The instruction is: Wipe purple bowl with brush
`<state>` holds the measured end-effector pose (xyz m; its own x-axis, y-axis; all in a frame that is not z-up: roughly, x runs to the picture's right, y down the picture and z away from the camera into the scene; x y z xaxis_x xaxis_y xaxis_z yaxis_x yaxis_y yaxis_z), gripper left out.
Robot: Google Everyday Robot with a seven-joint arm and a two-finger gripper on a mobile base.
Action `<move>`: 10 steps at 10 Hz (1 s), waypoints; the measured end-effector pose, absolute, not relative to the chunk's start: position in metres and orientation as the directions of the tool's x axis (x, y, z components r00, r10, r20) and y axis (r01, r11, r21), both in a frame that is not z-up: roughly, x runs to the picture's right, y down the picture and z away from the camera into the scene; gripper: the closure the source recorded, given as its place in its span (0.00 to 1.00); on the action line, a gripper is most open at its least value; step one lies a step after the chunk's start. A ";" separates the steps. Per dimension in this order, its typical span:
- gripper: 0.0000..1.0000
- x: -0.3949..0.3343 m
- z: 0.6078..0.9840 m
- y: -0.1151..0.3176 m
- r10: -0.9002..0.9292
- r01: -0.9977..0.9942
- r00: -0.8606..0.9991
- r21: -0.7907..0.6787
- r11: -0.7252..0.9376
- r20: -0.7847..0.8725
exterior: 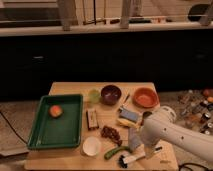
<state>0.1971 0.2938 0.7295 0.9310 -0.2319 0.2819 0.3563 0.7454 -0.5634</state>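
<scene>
The purple bowl (111,93) stands at the back middle of the wooden table (70,90), to the left of the orange bowl (146,97). The brush (132,158) lies near the table's front edge, with its black head to the left and its white handle pointing right. My gripper (136,143) hangs from the white arm (167,131) that comes in from the right. It is just above the brush and far in front of the purple bowl.
A green tray (40,131) with an orange fruit (55,111) fills the left side. A white bowl (92,146), a green vegetable (115,152), a dark red item (110,134), a brown block (91,119), a sponge (129,116) and a green cup (94,95) lie around. Several bottles (199,107) stand at the right.
</scene>
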 end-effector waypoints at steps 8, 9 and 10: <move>0.20 0.217 0.739 0.329 -0.300 0.457 0.883 -0.516 0.725 0.360; 0.20 0.219 0.740 0.331 -0.297 0.456 0.882 -0.504 0.734 0.365; 0.20 0.221 0.743 0.334 -0.294 0.453 0.881 -0.484 0.749 0.370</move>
<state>0.2209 0.3344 0.7428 0.8813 -0.2936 0.3703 0.4528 0.7491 -0.4836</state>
